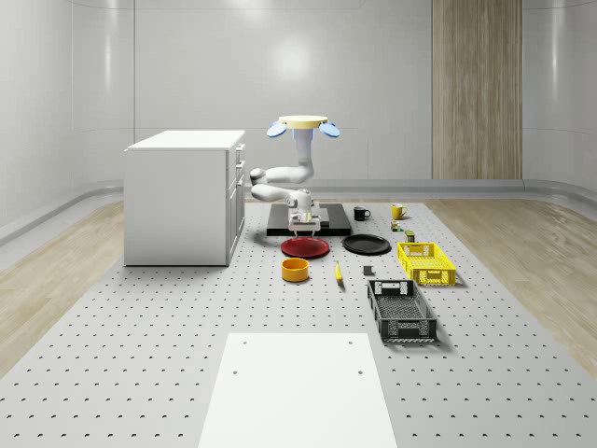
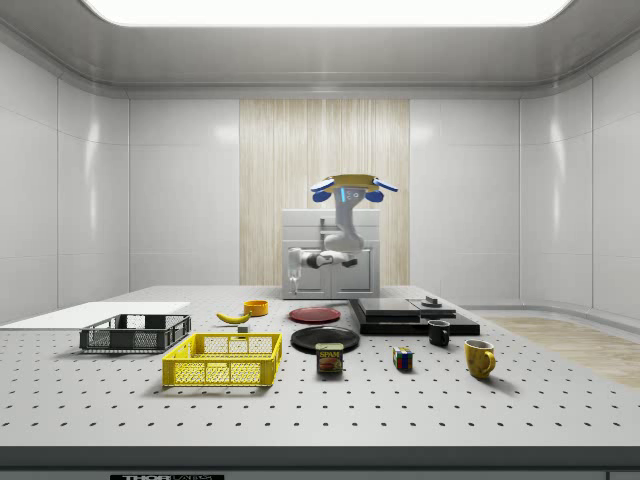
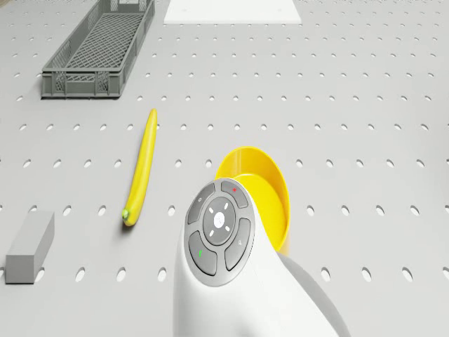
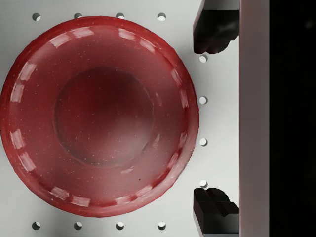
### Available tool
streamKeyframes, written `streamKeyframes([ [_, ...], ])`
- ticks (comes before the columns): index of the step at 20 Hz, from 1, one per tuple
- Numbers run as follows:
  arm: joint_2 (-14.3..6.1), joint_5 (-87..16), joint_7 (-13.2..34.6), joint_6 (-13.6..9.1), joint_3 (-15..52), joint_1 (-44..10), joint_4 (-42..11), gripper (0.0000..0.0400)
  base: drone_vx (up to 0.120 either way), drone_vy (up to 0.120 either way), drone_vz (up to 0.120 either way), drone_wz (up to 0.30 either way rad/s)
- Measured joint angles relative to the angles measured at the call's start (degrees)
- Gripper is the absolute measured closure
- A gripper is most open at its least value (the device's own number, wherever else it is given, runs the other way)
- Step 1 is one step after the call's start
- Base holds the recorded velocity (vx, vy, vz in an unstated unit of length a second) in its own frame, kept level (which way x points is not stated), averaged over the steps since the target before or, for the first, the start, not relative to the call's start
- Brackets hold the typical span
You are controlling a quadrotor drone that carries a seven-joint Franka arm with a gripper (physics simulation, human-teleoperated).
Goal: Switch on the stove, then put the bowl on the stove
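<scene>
The yellow bowl (image 1: 296,270) (image 3: 266,184) stands on the table in front of the red plate (image 1: 305,247) (image 4: 98,116). Behind that plate lies the flat black stove (image 1: 328,224) (image 2: 410,315), with a small knob (image 2: 431,301) on top. The drone (image 1: 303,124) (image 2: 350,185) hovers above the stove's front side, its arm bent downward. My gripper (image 1: 304,224) (image 4: 212,121) hangs over the bare table, just beside the red plate. It is open, with both dark fingertips (image 4: 212,32) far apart and nothing between them.
A white cabinet (image 1: 184,196) stands left of the stove. A black plate (image 1: 366,245), banana (image 1: 338,273) (image 3: 140,168), yellow basket (image 1: 426,261), grey basket (image 1: 401,310), two mugs (image 1: 361,214), a can (image 2: 330,358) and a cube (image 2: 402,358) lie to the right. A white sheet (image 1: 297,392) lies in front.
</scene>
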Motion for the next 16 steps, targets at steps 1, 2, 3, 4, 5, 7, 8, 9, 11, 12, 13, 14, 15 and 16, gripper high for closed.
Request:
streamKeyframes([
  [1,0.0,0.0,0.0,0.0,0.0,0.0,0.0,0.0000,0.120,0.000,0.000,0.000],
  [2,0.0,0.0,0.0,0.0,0.0,0.0,0.0,0.0000,0.120,0.000,0.000,0.000],
  [3,-0.1,0.0,0.0,0.1,0.0,0.0,0.0,0.0000,0.120,0.000,0.000,0.000],
  [4,-0.1,0.0,0.0,0.1,0.0,0.0,0.0,0.0000,0.120,0.000,0.000,0.000],
  [5,-0.1,0.1,0.0,0.1,0.0,-0.1,0.0,0.0000,0.120,0.000,0.000,0.000],
  [7,-0.2,0.1,0.1,0.2,0.0,-0.1,0.0,0.0000,0.120,0.000,0.000,0.000],
  [8,-0.2,0.1,0.1,0.2,0.0,-0.1,0.0,0.0000,0.120,0.000,0.000,0.000],
  [9,-0.2,0.1,0.1,0.2,0.0,-0.1,0.0,0.0000,0.120,0.000,0.000,0.000],
  [11,-0.3,0.1,0.1,0.2,0.1,-0.1,0.0,0.0000,0.120,0.000,0.000,0.000],
  [12,-0.3,0.1,0.1,0.3,0.1,-0.1,0.0,0.0000,0.120,0.000,0.000,0.000],
  [13,-0.3,0.1,0.1,0.3,0.1,-0.1,0.0,0.0000,0.120,0.000,0.000,0.000],
  [14,-0.3,0.2,0.1,0.3,0.1,-0.2,0.0,0.0000,0.120,0.000,0.000,0.000],
  [15,-0.3,0.2,0.1,0.3,0.1,-0.2,0.0,0.0000,0.120,0.000,0.000,0.000],
  [16,-0.4,0.2,0.1,0.3,0.1,-0.2,0.0,0.0000,0.120,0.000,0.000,0.000],
])
